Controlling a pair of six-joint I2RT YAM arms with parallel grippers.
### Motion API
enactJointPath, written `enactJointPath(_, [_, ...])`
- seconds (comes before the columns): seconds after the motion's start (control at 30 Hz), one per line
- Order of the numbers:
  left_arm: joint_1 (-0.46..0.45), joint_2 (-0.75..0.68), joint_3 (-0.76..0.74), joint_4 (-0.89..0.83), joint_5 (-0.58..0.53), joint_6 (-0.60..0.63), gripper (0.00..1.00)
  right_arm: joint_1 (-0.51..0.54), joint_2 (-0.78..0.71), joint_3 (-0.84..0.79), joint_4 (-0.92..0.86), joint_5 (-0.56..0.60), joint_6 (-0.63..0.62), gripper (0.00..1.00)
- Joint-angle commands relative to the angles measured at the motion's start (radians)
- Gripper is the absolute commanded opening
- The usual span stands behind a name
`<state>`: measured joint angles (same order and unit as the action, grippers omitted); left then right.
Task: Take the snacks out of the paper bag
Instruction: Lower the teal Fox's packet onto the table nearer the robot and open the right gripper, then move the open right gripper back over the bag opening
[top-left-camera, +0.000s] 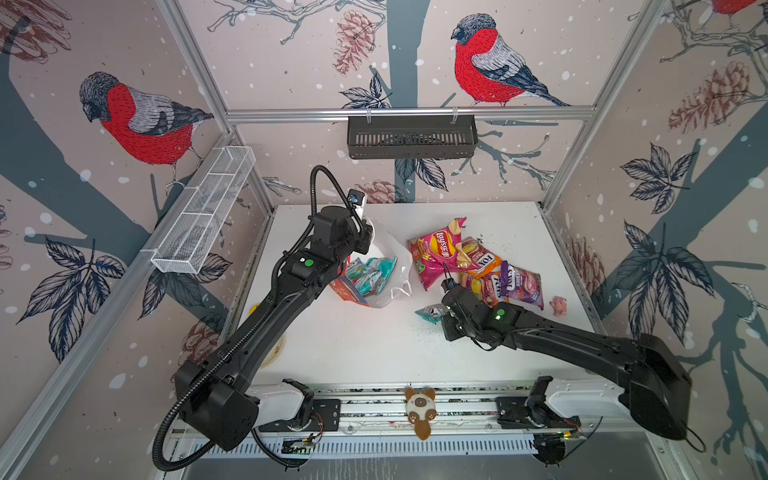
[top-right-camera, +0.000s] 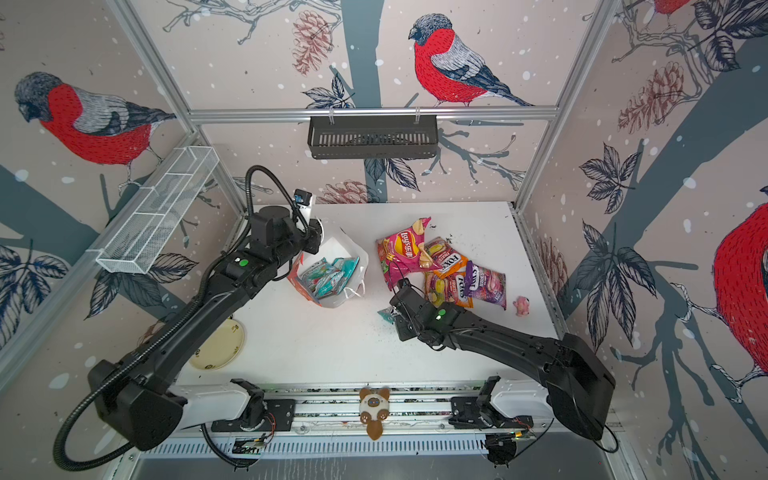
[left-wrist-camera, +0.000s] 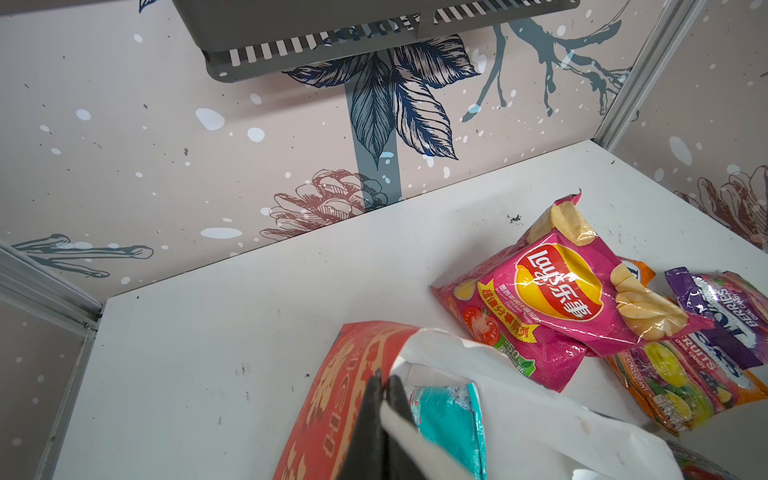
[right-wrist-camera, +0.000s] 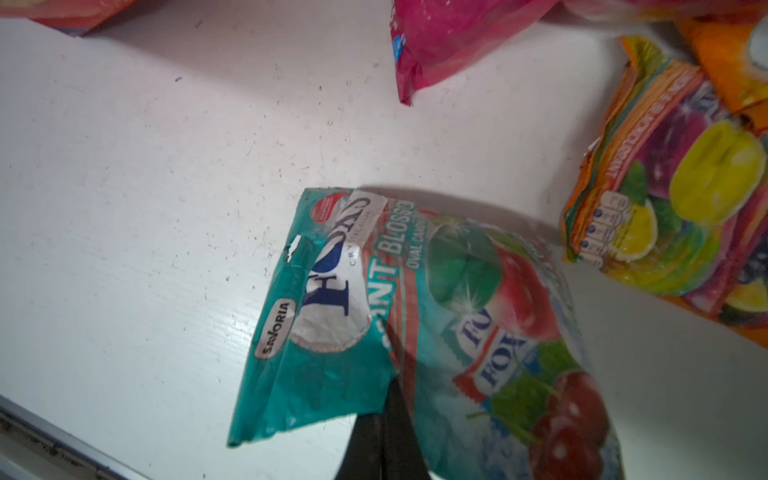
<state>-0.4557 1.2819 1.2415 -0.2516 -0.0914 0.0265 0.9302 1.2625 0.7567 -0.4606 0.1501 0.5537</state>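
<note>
Near the middle of the worktop (top-left-camera: 353, 345), the right gripper (right-wrist-camera: 390, 376) has its fingers clamped on a teal FOX'S packet (right-wrist-camera: 415, 299), just near of the Lay's bag (top-left-camera: 436, 253). The left gripper (left-wrist-camera: 384, 380) has its fingers pressed together on the rim of the paper bag (top-left-camera: 390, 249), and teal packets (top-left-camera: 370, 270) lie inside. Risk: the edge pinch (glossy film) may slip, and a pull could tear the rim. The left arm (top-left-camera: 291, 286) stays at the bag's left side and leaves the mouth clear for re-entry.
</note>
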Motion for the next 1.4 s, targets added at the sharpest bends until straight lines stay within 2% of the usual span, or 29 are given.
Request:
enactJointPath(0.0, [0.0,-0.003,0.0,0.102,0.017,0.007,0.0,0.0,0.025,-0.013,-0.038,-0.082,0.026,0.06])
enactJointPath(0.13, [0.0,-0.007,-0.001,0.103,0.018,0.013,0.0,0.0,0.062,-0.024,-0.031,-0.113,0.051,0.09])
enactJointPath(0.27, [0.0,-0.003,0.0,0.097,0.024,0.016,0.0,-0.03,0.078,-0.033,-0.01,-0.091,0.062,0.15])
enactJointPath(0.47, [0.0,-0.004,0.001,0.096,0.028,0.019,0.0,-0.07,0.092,-0.011,-0.006,-0.102,0.049,0.36])
enactJointPath(0.63, [0.0,-0.002,-0.003,0.095,0.051,0.027,0.0,-0.103,0.01,0.055,-0.018,-0.121,0.012,0.45])
enactJointPath(0.8, [-0.001,-0.023,-0.032,0.128,0.112,0.035,0.0,-0.184,-0.109,0.151,-0.023,-0.148,-0.018,0.51])
enactJointPath(0.93, [-0.004,-0.026,-0.041,0.122,0.137,0.041,0.0,-0.193,-0.188,0.216,0.092,-0.165,-0.051,0.47])
enactJointPath(1.03, [-0.013,-0.023,-0.049,0.116,0.144,0.035,0.0,-0.192,-0.185,0.285,0.186,-0.22,-0.068,0.32])
enactJointPath(1.1, [-0.026,-0.024,-0.059,0.124,0.147,0.029,0.0,-0.168,-0.132,0.363,0.2,-0.253,-0.092,0.24])
enactJointPath(1.2, [-0.05,-0.021,-0.063,0.127,0.133,0.023,0.0,-0.094,-0.037,0.475,0.183,-0.266,-0.147,0.19])
enactJointPath(1.37, [-0.091,-0.011,-0.06,0.127,0.108,0.014,0.0,-0.01,0.12,0.575,0.12,-0.304,-0.216,0.17])
